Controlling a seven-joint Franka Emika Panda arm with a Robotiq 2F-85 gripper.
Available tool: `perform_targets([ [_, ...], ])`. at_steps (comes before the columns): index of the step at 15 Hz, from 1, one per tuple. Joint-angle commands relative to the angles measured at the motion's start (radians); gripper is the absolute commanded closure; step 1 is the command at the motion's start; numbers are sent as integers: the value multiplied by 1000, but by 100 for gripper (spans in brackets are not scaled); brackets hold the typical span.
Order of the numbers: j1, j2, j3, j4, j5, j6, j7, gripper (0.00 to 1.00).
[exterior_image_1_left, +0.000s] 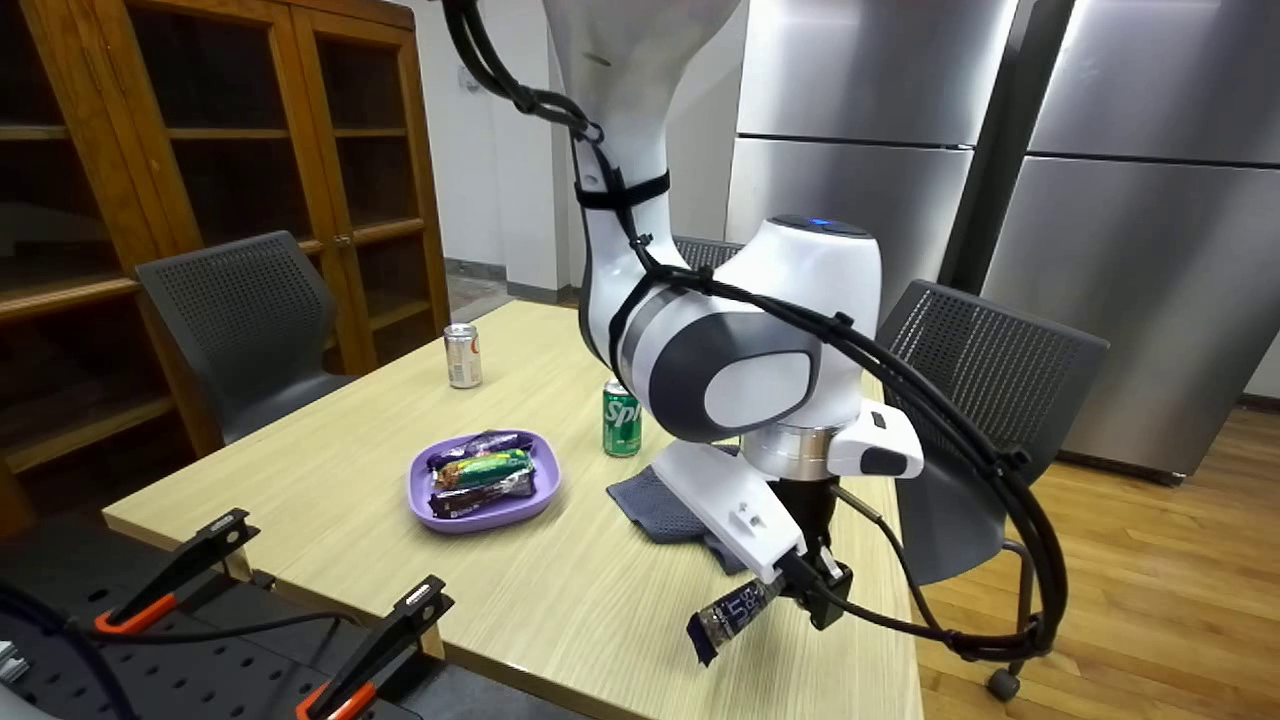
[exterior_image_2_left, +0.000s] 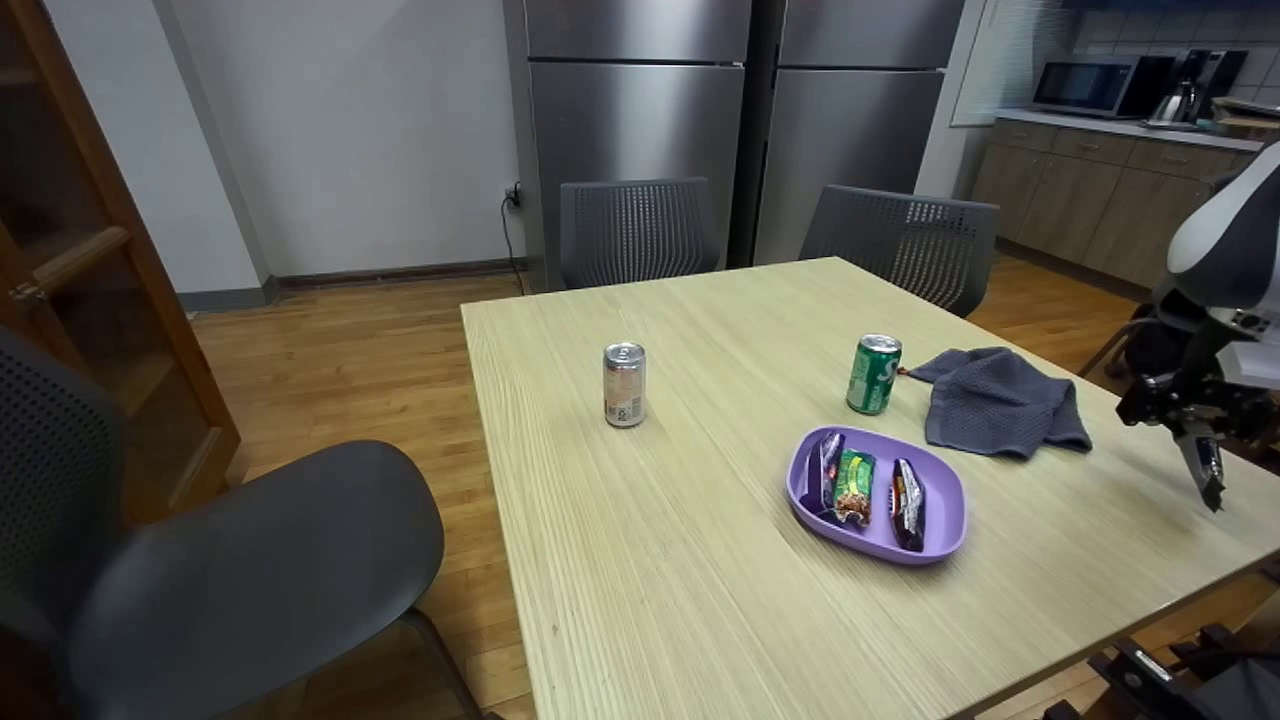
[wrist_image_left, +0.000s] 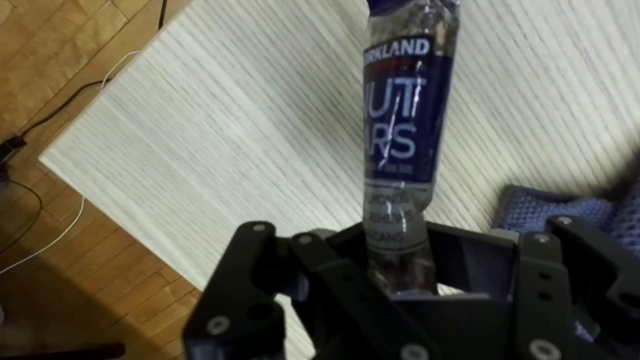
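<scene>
Wrist view shows us the gripper (wrist_image_left: 401, 260) with its fingers (wrist_image_left: 472, 255) clamped on one end of a wrapped nut bar (wrist_image_left: 405, 115), whose long free end reaches out over the table (wrist_image_left: 200, 125), inward from a corner. We take the step in hand to be holding this bar by its end. To do it well, we would leave the squeeze as it is, since a harder pinch would probably crush the bar, and make any turn gently, because something gripped so far from its middle may droop or twist. We should also mind the free end: we cannot tell whether it clears the table.

Only the wrist view lets us read the Kirkland name, yet it catches just part of the gray cloth (exterior_image_2_left: 1005, 400). In an exterior view we see that cloth whole, with a green can (exterior_image_2_left: 873, 375) near it, and a green packet (exterior_image_2_left: 855, 485) and a dark packet (exterior_image_2_left: 908, 505) lying apart in a purple tray (exterior_image_2_left: 943, 500). The arm (exterior_image_1_left: 760, 385), in an exterior view, covers part of the cloth. A silver can (exterior_image_2_left: 624, 385), nearer the table edge beside a gray chair (exterior_image_2_left: 270, 560), lies outside the wrist view.
</scene>
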Motion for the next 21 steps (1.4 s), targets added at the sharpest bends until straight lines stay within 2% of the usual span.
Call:
perform_targets([
  [1, 9, -87, -4, -96, -23, 23, 4, 100],
  [11, 126, -198, -29, -233, -17, 47, 43, 100],
  [21, 258, -248, -22, -289, 2, 25, 118, 100],
])
